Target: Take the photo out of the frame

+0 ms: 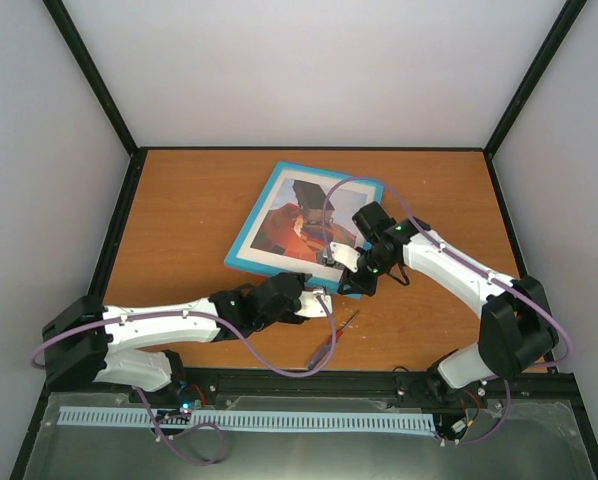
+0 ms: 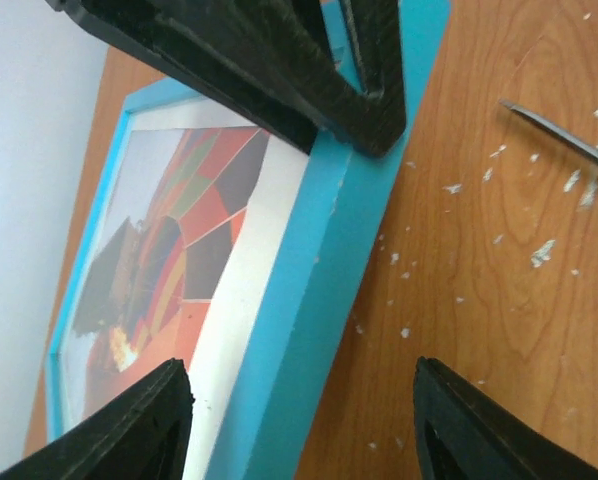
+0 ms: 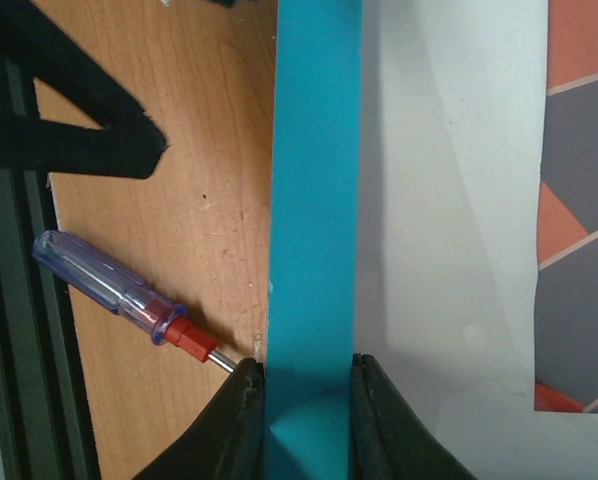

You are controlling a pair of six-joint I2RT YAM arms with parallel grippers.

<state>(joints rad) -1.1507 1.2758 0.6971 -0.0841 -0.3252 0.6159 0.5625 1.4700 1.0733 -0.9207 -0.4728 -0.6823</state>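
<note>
**Right arm pinches the near rail; left arm waits open**

The frame is face up but tilted, its near side held up off the table, the photo inside it; its near rail runs across in front of both arms; the right gripper is clamped on that rail; the left gripper, spread wide, straddles it just beside.

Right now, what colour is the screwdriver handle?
The screwdriver handle is clear blue-violet, red-collared; best in the right wrist view.

From above, the right arm hides the near right corner of the frame and part of the photo. The shaft of the screwdriver disappears behind the right fingers; the left wrist view cuts its blade off at the right edge.
</note>
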